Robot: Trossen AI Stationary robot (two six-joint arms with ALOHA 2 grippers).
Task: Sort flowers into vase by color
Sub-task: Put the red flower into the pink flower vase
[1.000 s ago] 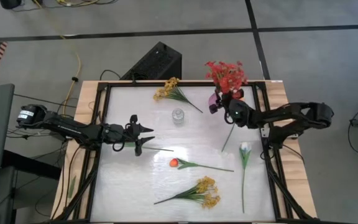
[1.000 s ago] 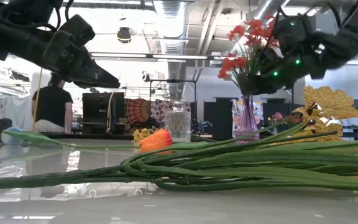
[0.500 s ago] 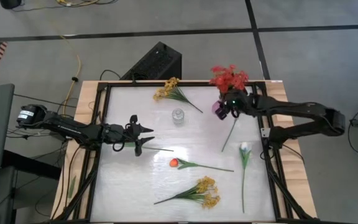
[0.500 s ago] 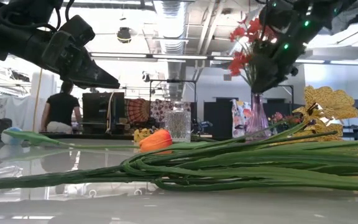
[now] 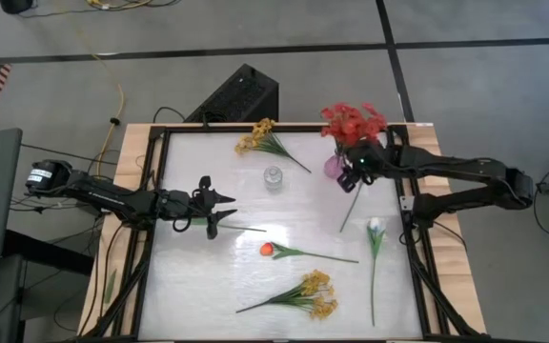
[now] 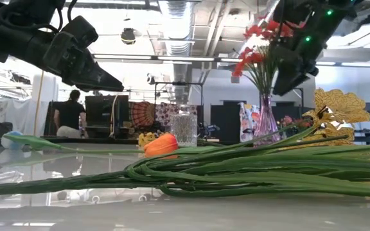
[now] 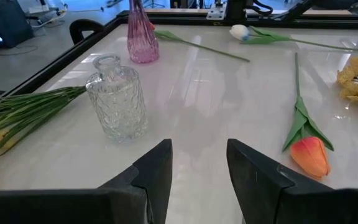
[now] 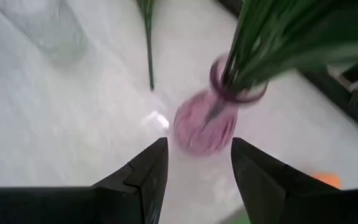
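red spray [image 5: 352,121] upright in pink vase [image 5: 335,167] | other flowers [image 5: 298,293] lying flat

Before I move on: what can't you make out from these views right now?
- Pink vase, high view: right end effector and red blossom spray cover most of it.
- Red blossoms, right wrist view: cut off by the picture's edge; only stems show.
- White tulip, low view: partly behind green stems.
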